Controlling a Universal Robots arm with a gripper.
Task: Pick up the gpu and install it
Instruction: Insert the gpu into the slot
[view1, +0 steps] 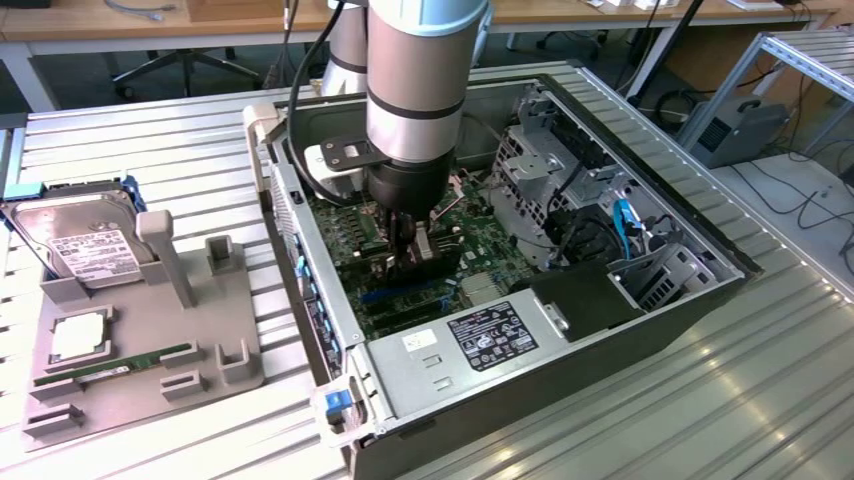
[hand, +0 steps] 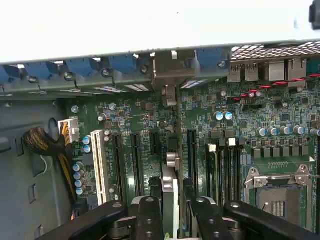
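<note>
Arm reaching down into the open computer case, claw pinching the gpu

In the exterior view the arm (view1: 414, 90) stands nearly vertical, its claw (view1: 407, 262) low over the motherboard (view1: 467, 235) inside the computer case (view1: 694, 290); on the exterior view's left, a grey holder (view1: 187, 330) on the worktop (view1: 120, 130) carries a hard drive (view1: 83, 245) and a green memory stick (view1: 114, 368). In the wrist view the claw (hand: 172, 205) pinches the gpu (hand: 170, 187), seen edge-on and upright among the black slots (hand: 135, 165), its bracket (hand: 169, 75) at the case wall.

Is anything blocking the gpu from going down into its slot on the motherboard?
Nothing visible. The gripper holds the gpu edge-on, its bracket at the case's rear opening, over the motherboard. The neighbouring slots stand empty; the cable bundle lies off to one side.
</note>
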